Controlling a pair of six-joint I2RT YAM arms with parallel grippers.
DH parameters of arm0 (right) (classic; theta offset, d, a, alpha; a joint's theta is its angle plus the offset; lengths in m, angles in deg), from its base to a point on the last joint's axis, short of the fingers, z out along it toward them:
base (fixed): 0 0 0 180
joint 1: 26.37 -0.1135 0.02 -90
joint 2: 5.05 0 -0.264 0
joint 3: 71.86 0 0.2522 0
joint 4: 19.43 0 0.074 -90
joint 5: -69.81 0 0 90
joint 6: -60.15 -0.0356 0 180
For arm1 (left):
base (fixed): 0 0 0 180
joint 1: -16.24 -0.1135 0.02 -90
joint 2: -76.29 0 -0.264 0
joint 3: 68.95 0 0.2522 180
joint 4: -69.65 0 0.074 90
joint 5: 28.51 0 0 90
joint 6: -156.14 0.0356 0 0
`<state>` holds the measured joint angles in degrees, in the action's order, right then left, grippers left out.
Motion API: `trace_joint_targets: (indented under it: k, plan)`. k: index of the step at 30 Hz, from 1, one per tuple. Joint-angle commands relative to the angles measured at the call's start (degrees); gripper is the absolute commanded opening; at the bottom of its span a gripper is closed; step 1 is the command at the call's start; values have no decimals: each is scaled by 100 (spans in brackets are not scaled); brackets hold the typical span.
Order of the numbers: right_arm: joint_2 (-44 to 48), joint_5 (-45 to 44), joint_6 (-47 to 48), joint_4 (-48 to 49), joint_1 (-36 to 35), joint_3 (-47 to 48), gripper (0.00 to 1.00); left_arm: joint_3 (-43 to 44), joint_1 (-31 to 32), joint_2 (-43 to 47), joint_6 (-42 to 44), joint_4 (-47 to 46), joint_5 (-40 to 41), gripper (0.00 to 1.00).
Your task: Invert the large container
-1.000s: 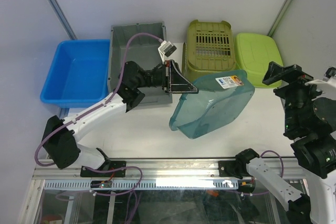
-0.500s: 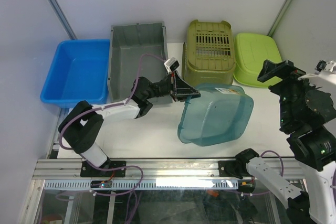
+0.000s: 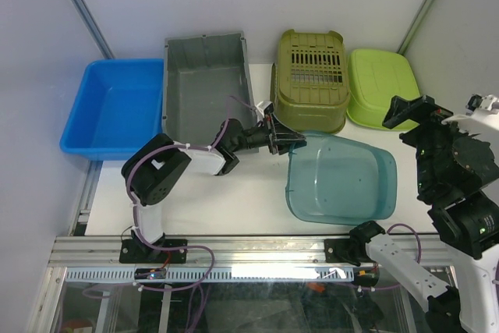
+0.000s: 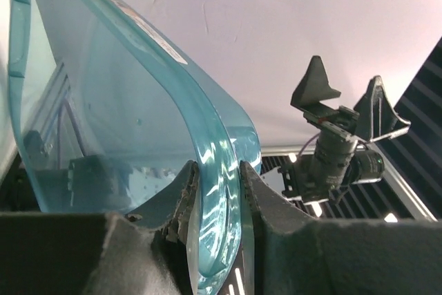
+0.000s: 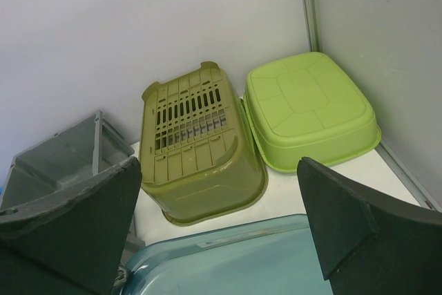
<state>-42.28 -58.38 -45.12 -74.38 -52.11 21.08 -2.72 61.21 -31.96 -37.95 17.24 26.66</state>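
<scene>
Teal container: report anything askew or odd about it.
The teal container sits skewed relative to the olive basket behind it, one rim corner pinched in the left gripper. No cracks or spills visible.

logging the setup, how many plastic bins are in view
5: blue bin far left, grey bin beside it, olive basket, lime tub far right, teal container in front, its rim held by the left gripper. None seems hidden.

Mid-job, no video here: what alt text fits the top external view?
The left gripper clamps the rim of a translucent teal plastic tub lying flat on the white table, apparently open side up. The right gripper hangs open to its right; a blue bin, grey bin, olive slotted basket and lime-green tub line the back.
</scene>
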Motion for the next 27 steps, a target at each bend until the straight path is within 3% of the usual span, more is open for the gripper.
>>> trace_joint_targets:
  k: [1, 4, 8, 12, 13, 15, 23, 27]
  plan:
    - [80, -49, 95, 20, -1, -57, 99, 436, 170, -366, 360, 407, 18, 6]
    - [77, -54, 105, -27, -1, -112, 99, 674, 227, -481, 876, 1108, 251, 16]
    - [76, -4, 115, -78, -4, -204, 99, 1162, 326, -685, 1501, 1841, 399, 48]
    - [73, 194, 67, -181, -3, -319, 99, 1778, 389, -747, 2469, 3114, 635, 71]
    - [75, 264, 34, -213, -2, -354, 99, 1912, 394, -724, 2840, 3444, 697, 85]
    - [64, 415, -48, -322, -4, -397, 99, 2094, 401, -635, 3390, 4184, 921, 98]
    - [6, 986, -327, -679, 5, -578, 99, 2427, 446, -212, 4918, 6133, 1756, 99]
    - [-25, 1141, -425, -654, 0, -736, 99, 2518, 490, -132, 5391, 6531, 1878, 99]
